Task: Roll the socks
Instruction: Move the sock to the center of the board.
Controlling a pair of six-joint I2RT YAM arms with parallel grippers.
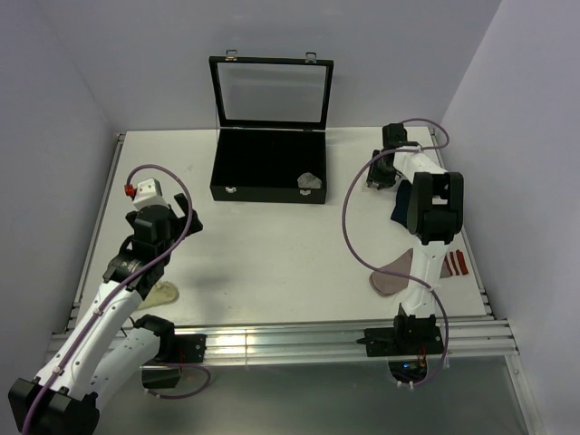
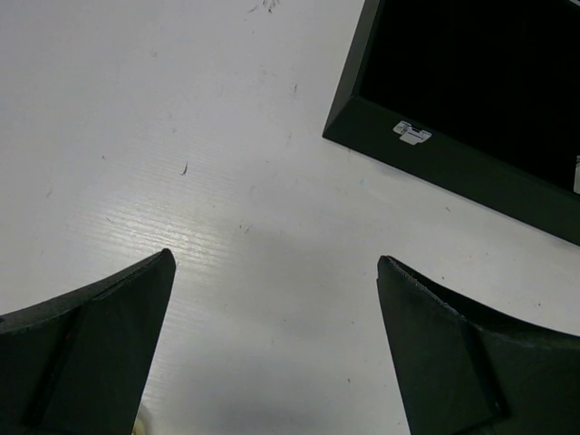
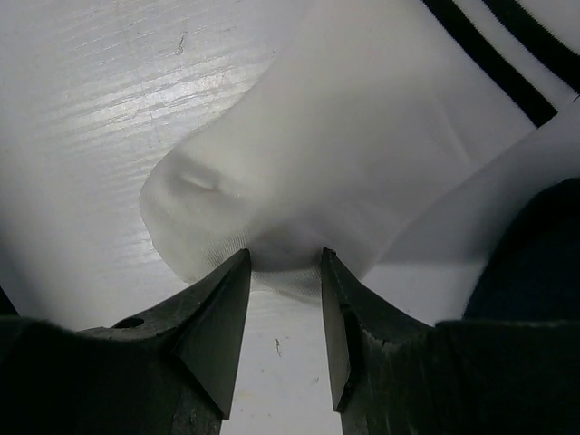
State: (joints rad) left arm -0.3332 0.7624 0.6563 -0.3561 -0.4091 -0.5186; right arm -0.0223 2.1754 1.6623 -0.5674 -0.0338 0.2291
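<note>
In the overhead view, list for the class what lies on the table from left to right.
Pale sock → left gripper → black case → pinkish-grey sock → navy sock → red-striped sock.

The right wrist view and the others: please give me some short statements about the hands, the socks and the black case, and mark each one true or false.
1. The right hand has its fingers on either side of the edge of a white sock. True.
2. The white sock has red stripes at its cuff. False: the stripes are black.
3. The left hand is holding a sock. False: it is open over the bare table, with nothing between its fingers.
4. The black case stands with its lid up. True.
5. A dark navy sock lies next to the white sock. True.
6. The black case is on the floor. False: it is on the table.
</note>
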